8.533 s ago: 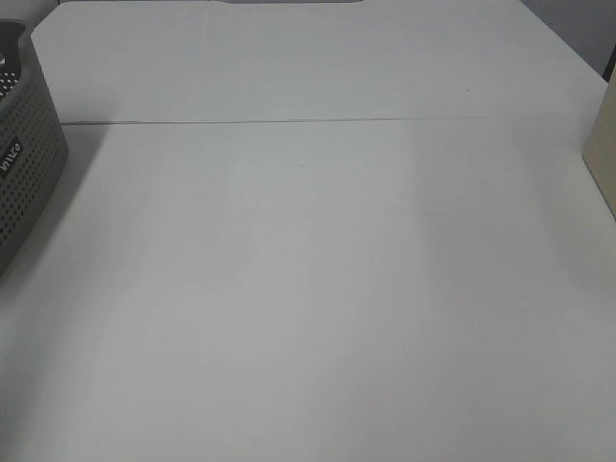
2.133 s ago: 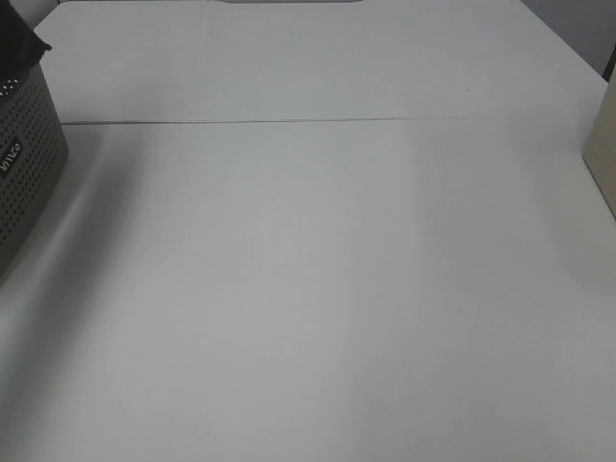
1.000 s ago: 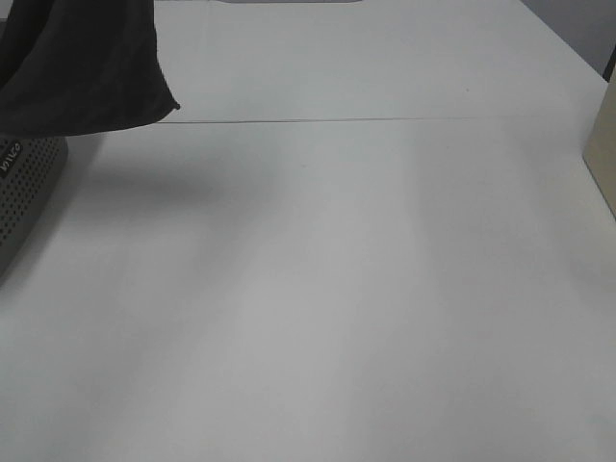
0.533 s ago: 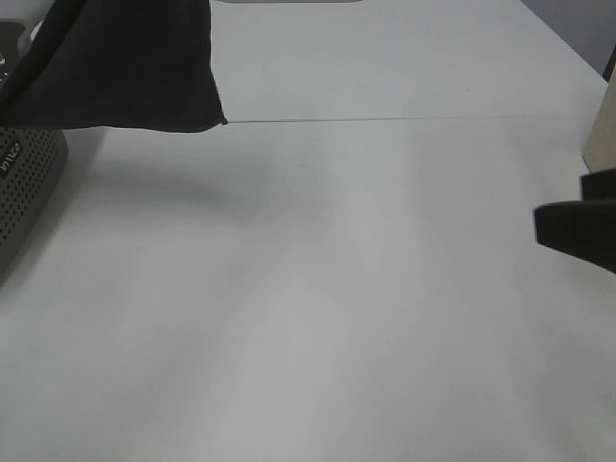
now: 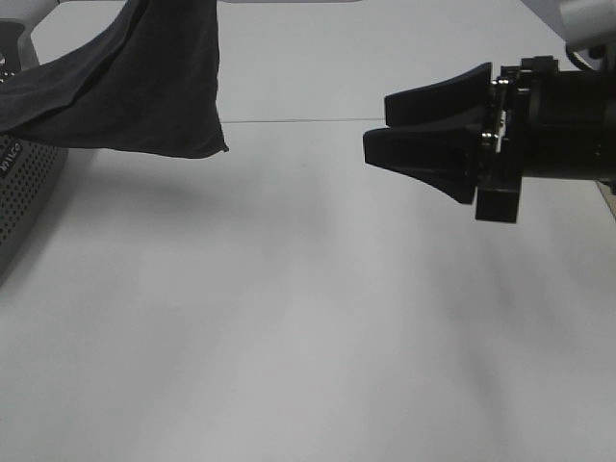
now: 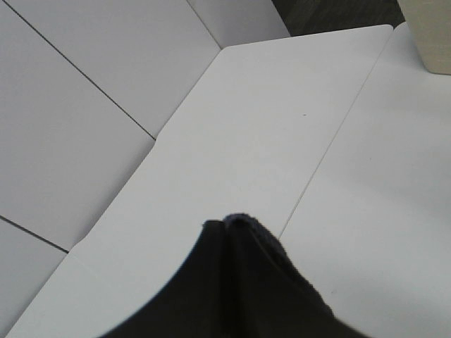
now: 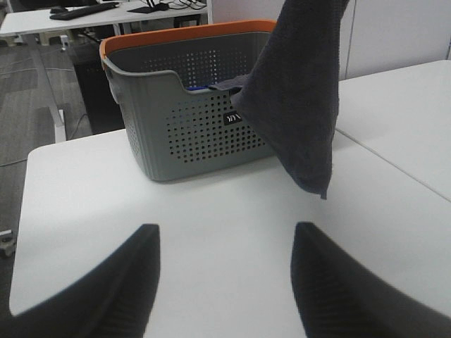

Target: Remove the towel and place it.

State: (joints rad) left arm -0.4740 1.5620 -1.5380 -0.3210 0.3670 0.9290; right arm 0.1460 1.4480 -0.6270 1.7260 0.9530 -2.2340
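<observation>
- While the towel [image 5: 144, 87] hangs in the air, one end trailing over the grey perforated basket [image 7: 176, 120] at the left edge of the bench [image 5: 289, 337], our left hand (hidden beneath the cloth) grips it.
- Our right hand [image 5: 375, 123] hovers above the bench, spread wide, holding nothing.

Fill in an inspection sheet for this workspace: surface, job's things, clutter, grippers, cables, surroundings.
Surface: white table, bare, one seam across.
Job's things: dark towel hanging in the air, one end trailing over the rim of the grey basket.
Clutter: pale box on the table.
Grippers: left gripper hidden under cloth, shut on the towel; right gripper open, empty, above the table.
Cables: some at the far desk and on the floor.
Surroundings: white wall panels; desk behind the basket.
</observation>
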